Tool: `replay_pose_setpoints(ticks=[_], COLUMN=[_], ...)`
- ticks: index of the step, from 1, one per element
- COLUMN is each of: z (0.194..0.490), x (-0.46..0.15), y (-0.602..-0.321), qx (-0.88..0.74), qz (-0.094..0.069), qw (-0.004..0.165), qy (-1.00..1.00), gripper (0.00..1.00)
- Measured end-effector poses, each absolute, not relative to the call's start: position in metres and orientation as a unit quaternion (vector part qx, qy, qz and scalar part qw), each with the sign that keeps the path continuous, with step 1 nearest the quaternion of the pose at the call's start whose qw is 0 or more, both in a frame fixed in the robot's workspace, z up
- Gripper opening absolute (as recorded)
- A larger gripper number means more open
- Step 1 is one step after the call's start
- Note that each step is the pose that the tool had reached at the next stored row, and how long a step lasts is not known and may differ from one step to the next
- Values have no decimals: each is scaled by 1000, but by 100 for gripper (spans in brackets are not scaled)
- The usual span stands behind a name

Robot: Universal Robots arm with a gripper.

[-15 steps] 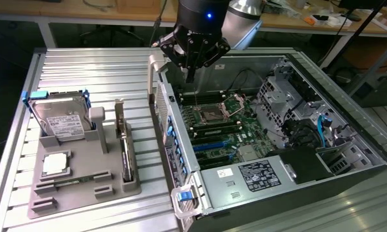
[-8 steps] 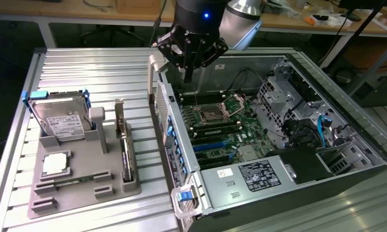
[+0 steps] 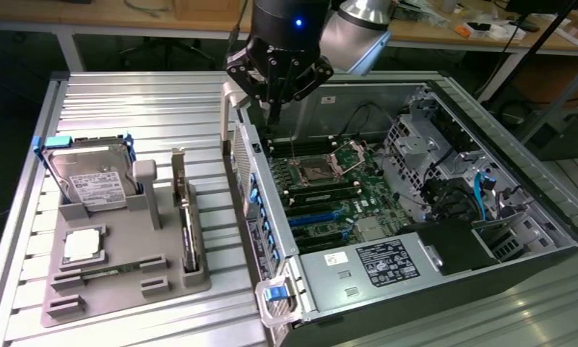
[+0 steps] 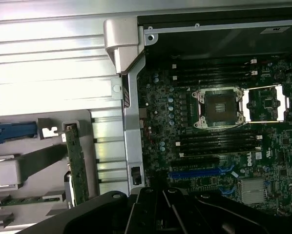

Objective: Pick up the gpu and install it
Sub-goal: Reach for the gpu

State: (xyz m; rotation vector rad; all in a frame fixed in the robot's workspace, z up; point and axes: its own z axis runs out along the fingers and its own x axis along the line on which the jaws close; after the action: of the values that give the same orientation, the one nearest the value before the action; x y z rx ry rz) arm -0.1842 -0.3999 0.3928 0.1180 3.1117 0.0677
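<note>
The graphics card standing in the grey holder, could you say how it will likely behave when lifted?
The graphics card looks thin and flat, so it should probably stay stiff. Standing on its narrow edge in the holder, it may tip if nudged sideways. Its bare circuitry suggests fragility.

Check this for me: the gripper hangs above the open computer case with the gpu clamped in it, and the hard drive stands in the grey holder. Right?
Not quite. The gripper is shut on nothing. The exterior view shows the gpu standing on edge in the grey holder, near the hard drive. The gripper does hang above the open computer case.
</note>
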Motion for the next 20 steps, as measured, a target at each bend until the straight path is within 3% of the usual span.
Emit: replay_pose_setpoints(ticks=[20], z=[393], x=[-201], y=[-400], qx=[38], qz=[22], qw=[13], qy=[999], gripper=[11])
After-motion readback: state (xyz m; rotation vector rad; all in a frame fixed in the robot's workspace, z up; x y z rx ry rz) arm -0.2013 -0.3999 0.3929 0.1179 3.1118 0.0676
